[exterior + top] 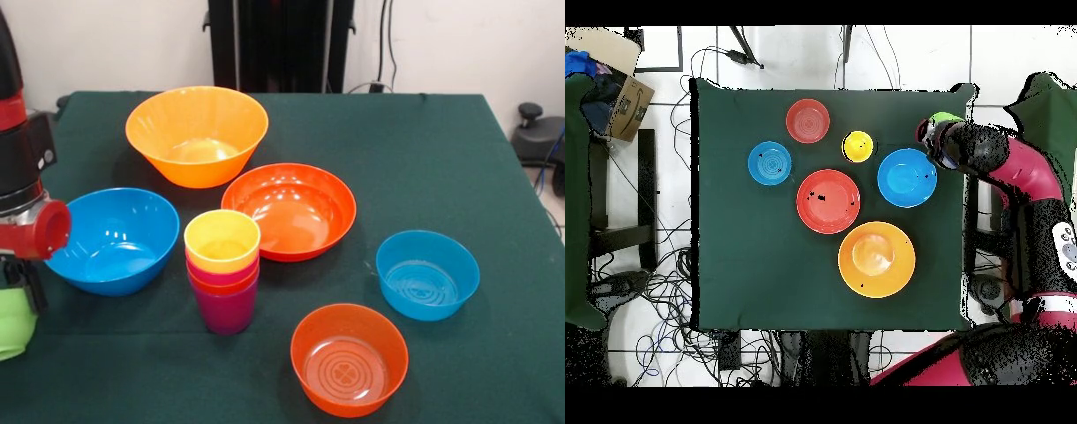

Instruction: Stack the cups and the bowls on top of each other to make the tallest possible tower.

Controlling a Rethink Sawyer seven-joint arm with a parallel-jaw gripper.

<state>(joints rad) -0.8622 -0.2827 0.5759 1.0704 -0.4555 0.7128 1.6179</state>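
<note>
Cups (222, 269), 4 of them nested with purple at the bottom and yellow on top, stand upright as a short tower near the table's (441, 159) middle, long axis vertical and mouth facing up, just beside the large blue bowl (113, 238) and the wide red-orange bowl (290, 210). Our gripper (16, 291) hangs at the table edge by the small green bowl (13, 325), and it is closed, pinching that bowl. We judge the step is bringing green in, so we should carry it level, centre it over the yellow rim and release low, since a narrow column tips easily.
</note>
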